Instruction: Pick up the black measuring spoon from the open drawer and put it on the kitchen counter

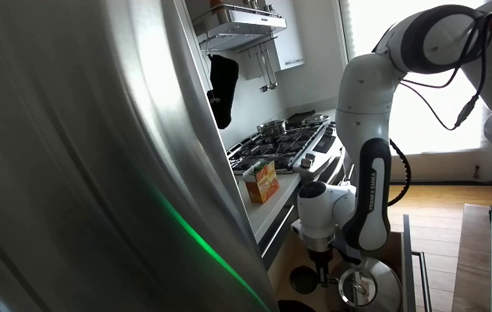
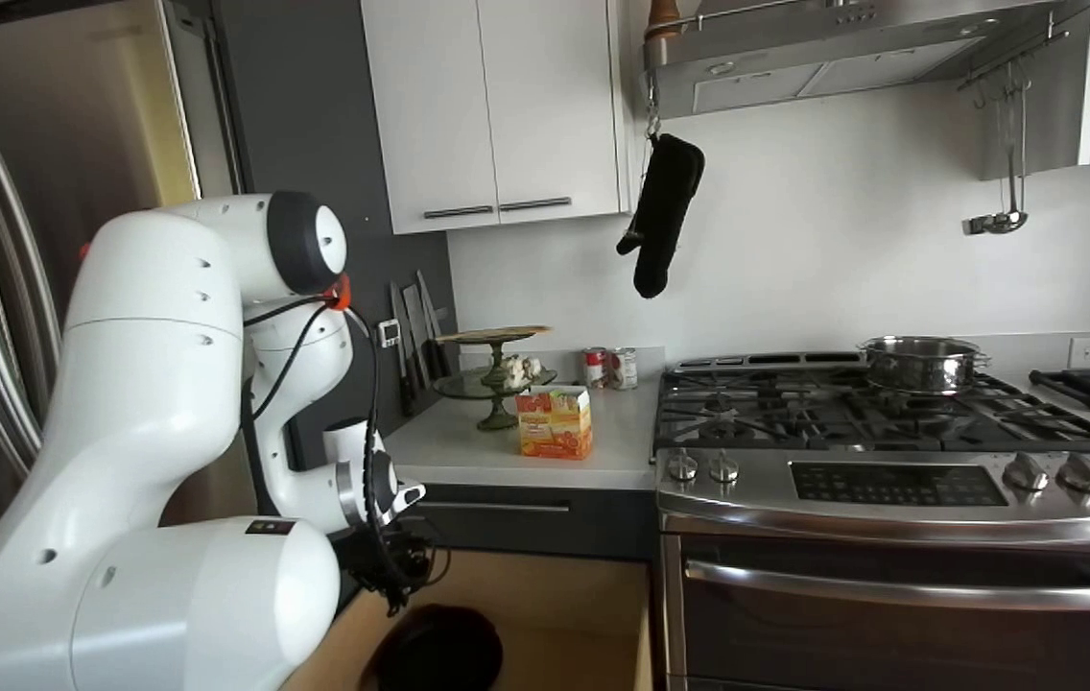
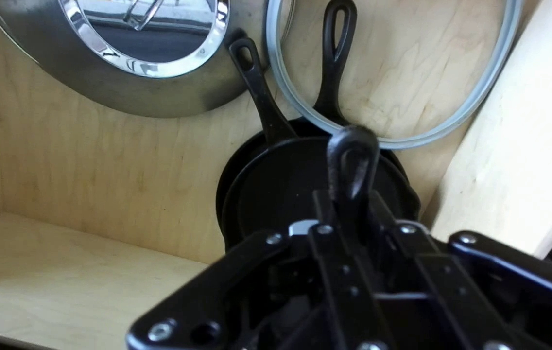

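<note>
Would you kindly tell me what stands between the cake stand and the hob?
In an exterior view, the orange box stands between them toward the front of the counter, with two cans farther back.

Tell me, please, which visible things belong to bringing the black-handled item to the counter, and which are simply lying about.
For the job:
black-handled item, gripped by the tool
open drawer
counter

Lying about:
two black pans, in the drawer
steel lid, there too
pale ring, likewise
orange box, on the counter
two cans, also there
steel pot
</note>
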`<state>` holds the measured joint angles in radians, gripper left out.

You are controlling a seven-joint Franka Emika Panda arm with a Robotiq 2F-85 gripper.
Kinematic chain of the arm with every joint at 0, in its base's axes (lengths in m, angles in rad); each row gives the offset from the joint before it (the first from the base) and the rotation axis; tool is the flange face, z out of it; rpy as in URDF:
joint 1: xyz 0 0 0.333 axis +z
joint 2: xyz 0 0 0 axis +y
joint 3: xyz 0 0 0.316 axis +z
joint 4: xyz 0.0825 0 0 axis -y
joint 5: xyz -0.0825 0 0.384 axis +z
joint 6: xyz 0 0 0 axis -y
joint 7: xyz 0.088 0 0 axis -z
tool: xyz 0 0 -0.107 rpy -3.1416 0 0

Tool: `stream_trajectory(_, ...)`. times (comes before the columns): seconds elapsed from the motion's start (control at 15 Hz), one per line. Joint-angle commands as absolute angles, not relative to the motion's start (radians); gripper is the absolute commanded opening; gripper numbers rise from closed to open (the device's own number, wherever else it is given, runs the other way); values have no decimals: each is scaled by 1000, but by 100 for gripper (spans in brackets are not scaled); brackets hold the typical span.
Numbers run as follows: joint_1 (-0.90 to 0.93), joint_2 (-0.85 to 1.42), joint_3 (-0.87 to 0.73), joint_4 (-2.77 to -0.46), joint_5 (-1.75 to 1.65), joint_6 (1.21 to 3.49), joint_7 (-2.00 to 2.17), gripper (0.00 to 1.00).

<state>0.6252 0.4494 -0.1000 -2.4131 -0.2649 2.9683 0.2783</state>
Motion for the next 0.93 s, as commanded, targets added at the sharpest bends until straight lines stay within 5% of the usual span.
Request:
stream_trajectory(0.0,631,436,-100,-2423,-264,2967,281,19)
stream_trajectory(0.4,626,452,-99,-2414,-262,2967,279,19)
stream_trajectory(0.47,639,426,-103,-2408,-269,2941,279,5)
stream_trajectory(0.87,703,233,-146,-2426,-356,2773,341,5)
